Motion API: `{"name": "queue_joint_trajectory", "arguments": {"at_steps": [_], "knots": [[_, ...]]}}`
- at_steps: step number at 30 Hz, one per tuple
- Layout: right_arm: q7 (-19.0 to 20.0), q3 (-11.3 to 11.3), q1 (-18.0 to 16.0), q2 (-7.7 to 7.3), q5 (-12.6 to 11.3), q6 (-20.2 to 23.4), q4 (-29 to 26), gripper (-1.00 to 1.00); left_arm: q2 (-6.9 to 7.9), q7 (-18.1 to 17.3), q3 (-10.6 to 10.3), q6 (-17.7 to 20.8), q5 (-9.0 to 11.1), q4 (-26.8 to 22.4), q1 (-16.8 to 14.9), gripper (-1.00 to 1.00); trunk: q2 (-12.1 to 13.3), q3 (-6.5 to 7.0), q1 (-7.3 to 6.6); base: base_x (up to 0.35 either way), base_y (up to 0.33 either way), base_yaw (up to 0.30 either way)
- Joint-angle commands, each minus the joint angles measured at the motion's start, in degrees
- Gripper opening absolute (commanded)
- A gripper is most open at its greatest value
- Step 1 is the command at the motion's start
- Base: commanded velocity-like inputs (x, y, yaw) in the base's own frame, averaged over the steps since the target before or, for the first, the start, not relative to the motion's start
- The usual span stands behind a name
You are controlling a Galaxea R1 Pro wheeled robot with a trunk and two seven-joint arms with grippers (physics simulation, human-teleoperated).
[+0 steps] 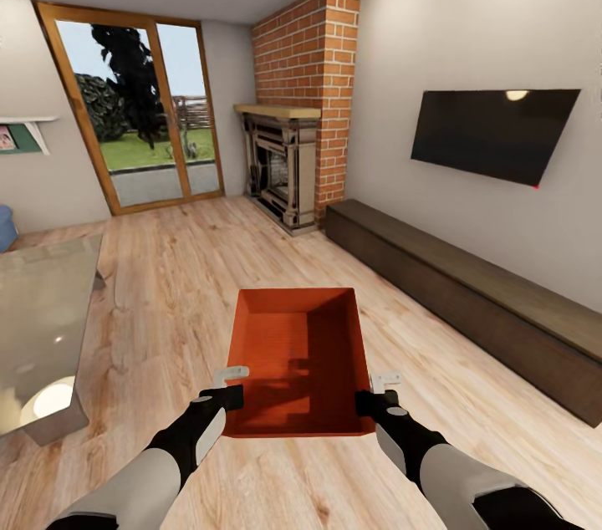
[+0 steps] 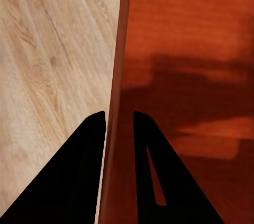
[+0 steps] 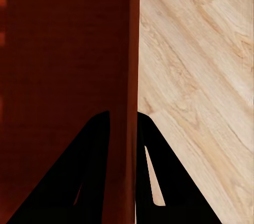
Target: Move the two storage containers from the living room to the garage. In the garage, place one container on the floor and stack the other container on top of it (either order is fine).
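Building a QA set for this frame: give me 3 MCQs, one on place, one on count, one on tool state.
1. Where is the bin?
A. between the two tools, over the wood floor
B. on the bench
C. inside the fireplace

2. How many bins are in the head view?
A. none
B. one
C. two

3. How is the left tool set?
A. open, clear of the bin
B. shut on nothing
C. shut on the bin wall

Key:
1 A, the left tool and right tool flank its near corners above the planks.
2 B, a single red-orange bin sits ahead of the arms.
3 C, in the left wrist view its fingers straddle the bin's wall.
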Motion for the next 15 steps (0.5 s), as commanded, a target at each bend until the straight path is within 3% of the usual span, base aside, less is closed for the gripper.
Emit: {"name": "queue_joint_trajectory", "arguments": {"at_steps": [1,15], "knots": [[-0.34,0.04,-0.02,-0.03,-0.93,-0.23,0.23,-1.0,0.15,1.05,0.73,-0.22,-0.99,-0.34,-0.05,-1.0,-0.06,0.02,0.01,0.0,0.0,0.0],[-0.34,0.04,-0.02,-0.03,-0.93,-0.23,0.24,-1.0,0.23,1.11,0.79,-0.22,-0.99,-0.36,-0.05,-1.0,-0.06,1.29,0.01,0.0,0.0,0.0]]}}
